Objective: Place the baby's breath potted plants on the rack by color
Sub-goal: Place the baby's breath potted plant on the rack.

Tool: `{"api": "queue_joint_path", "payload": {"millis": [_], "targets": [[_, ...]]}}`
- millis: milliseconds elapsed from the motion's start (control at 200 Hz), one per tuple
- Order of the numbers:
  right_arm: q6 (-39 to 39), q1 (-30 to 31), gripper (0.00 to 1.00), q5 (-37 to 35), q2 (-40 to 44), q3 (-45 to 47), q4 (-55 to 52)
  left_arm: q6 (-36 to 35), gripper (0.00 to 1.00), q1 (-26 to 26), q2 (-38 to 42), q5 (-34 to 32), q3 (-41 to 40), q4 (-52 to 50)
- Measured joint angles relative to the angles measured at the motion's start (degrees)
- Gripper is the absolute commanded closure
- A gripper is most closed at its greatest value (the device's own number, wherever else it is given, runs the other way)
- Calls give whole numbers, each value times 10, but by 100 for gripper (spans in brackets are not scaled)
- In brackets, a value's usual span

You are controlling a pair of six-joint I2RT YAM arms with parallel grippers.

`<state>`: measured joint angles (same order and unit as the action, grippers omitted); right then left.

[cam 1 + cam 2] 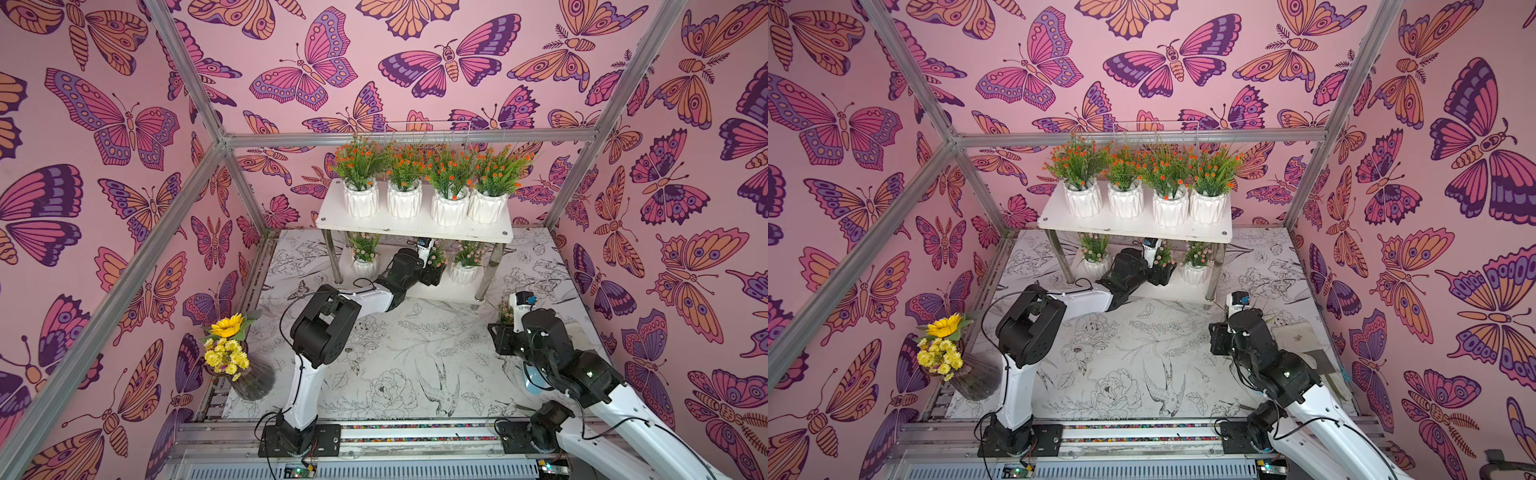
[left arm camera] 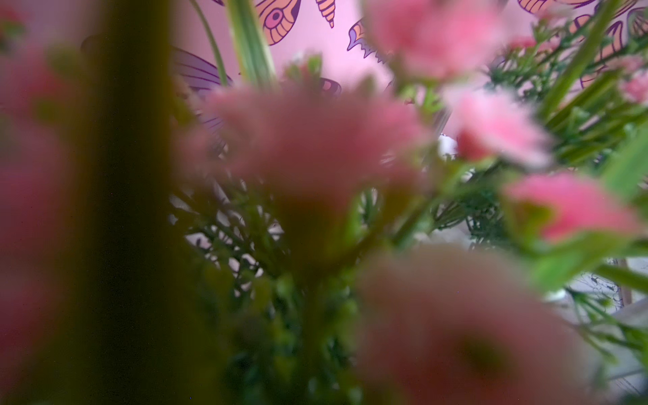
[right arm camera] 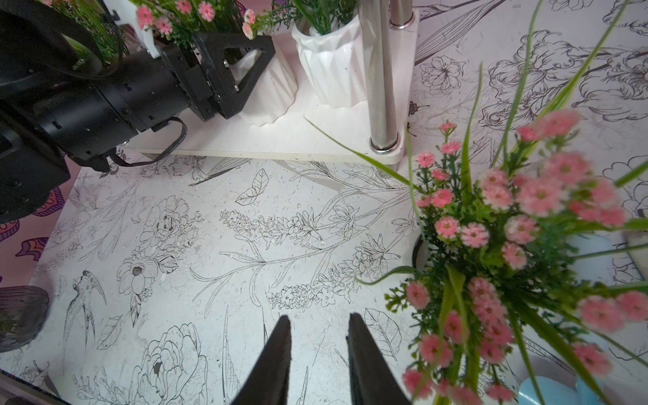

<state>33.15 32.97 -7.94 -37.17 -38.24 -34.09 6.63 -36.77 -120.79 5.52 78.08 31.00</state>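
The rack (image 1: 411,227) stands at the back; its top board carries several orange baby's breath potted plants (image 1: 449,183). On the lower board stand a pink plant at the left (image 1: 365,253) and one at the right (image 1: 465,262). Between them my left gripper (image 1: 434,274) is shut on a third pink plant's white pot (image 3: 270,91), which rests on the lower board (image 3: 280,140). The left wrist view is filled with blurred pink blooms (image 2: 315,140). A fourth pink plant (image 3: 491,228) stands on the table right beside my right gripper (image 3: 319,317), which is slightly open and empty.
A glass vase of yellow sunflowers (image 1: 232,357) stands at the table's front left. A white wire basket (image 1: 428,133) hangs on the back wall above the rack. A light blue object (image 3: 547,389) lies under the right arm. Metal frame posts (image 1: 582,166) edge the table.
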Motion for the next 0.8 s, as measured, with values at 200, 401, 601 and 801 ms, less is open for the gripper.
{"api": "queue_joint_path", "payload": {"millis": [200,401,601,801], "targets": [[0,0,70,0,2,0,0,0,33,0,-20,17,24,5],[0,0,70,-2,11,0,0,0,30,0,-37,34,48,4],[0,0,70,-5,14,0,0,1,10,0,-43,38,57,2],[0,0,70,-7,16,0,-1,4,0,0,-43,35,54,3]]}}
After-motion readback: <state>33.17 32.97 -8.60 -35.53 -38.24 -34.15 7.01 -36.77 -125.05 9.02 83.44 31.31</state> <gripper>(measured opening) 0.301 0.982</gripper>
